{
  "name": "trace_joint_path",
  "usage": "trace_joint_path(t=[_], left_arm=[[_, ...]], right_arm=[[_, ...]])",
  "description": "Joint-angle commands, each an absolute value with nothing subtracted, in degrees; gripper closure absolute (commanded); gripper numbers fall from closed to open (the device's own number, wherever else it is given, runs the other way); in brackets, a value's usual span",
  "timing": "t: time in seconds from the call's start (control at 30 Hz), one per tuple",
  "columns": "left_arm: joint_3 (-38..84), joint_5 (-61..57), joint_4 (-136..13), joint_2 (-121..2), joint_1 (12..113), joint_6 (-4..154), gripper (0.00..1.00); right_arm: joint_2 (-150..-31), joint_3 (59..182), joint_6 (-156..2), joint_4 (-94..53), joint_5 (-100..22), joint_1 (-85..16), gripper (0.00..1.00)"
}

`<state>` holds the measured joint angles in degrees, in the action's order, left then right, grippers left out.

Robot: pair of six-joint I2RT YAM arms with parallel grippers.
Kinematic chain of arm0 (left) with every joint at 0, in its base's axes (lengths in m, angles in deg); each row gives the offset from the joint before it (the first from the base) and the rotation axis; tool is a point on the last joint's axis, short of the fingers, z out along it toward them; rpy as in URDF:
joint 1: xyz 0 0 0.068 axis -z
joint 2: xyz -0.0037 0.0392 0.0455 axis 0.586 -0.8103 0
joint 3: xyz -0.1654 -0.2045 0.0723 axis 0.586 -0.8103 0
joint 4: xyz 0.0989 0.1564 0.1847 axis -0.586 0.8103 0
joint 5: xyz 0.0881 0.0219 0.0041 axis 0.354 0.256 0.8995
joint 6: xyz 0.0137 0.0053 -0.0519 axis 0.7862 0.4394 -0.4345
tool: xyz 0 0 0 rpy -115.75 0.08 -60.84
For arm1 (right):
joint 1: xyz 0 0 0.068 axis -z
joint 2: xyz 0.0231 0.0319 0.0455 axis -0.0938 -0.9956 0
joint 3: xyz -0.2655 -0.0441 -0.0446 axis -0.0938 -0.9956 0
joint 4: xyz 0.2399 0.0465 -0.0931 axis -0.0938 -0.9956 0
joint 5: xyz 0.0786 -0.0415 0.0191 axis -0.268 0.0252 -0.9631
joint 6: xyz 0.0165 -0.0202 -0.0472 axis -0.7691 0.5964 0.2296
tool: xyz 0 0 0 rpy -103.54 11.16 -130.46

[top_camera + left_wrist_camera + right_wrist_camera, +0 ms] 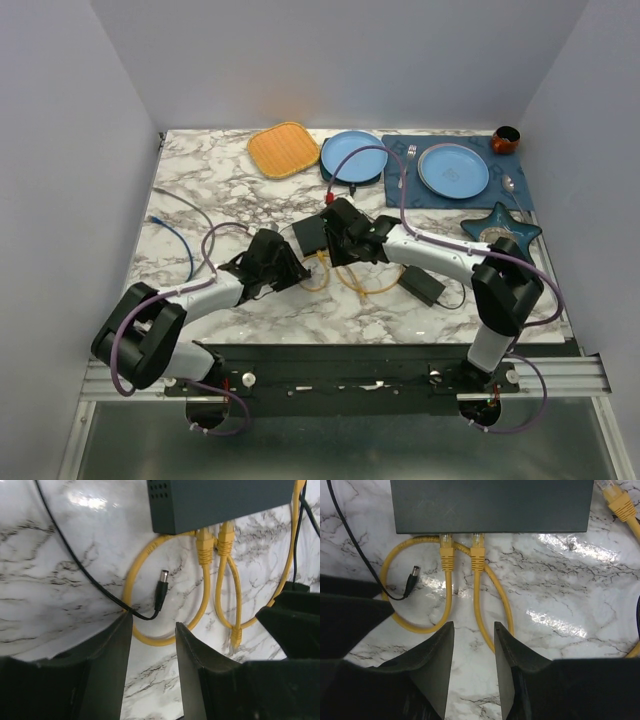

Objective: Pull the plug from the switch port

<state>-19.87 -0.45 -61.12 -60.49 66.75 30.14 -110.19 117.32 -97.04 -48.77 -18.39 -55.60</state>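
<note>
While the left gripper (154, 626) hangs just short of a loose black barrel plug (161, 587), jaws apart and empty, the switch (490, 505) lies mid-bench (560, 595), two yellow plugs (446, 555) seated in its near edge. The right gripper (473, 627) faces them across cable-strewn marble, jaws open, holding nothing.

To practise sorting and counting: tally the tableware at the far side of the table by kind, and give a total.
Plates: 2
Fork: 1
Spoon: 1
Cup: 1
Star dish: 1
Total: 6
</note>
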Motion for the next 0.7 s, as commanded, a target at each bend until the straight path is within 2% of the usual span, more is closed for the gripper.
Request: trace_joint_path(t=[0.0, 0.4, 0.63, 0.67], left_arm=[[-16.7, 2.3, -62.2, -63.7, 72.0, 31.8, 0.50], [-13.4, 1.8, -59.6, -72.4, 75.1, 34.6, 0.51], [-17.7, -0.8, -59.6, -72.7, 78.3, 34.2, 0.55], [-18.4, -1.0, -59.6, -72.7, 78.8, 34.2, 0.58]], right_arm=[[-110.9, 121.2, -96.0, -45.8, -20.5, -51.7, 0.55], [-123.6, 134.3, -94.0, -47.2, -20.7, -44.9, 0.62], [-126.1, 133.0, -94.1, -47.8, -21.3, -44.7, 0.63], [-126.2, 132.9, -94.1, -47.8, -21.4, -44.6, 0.63]])
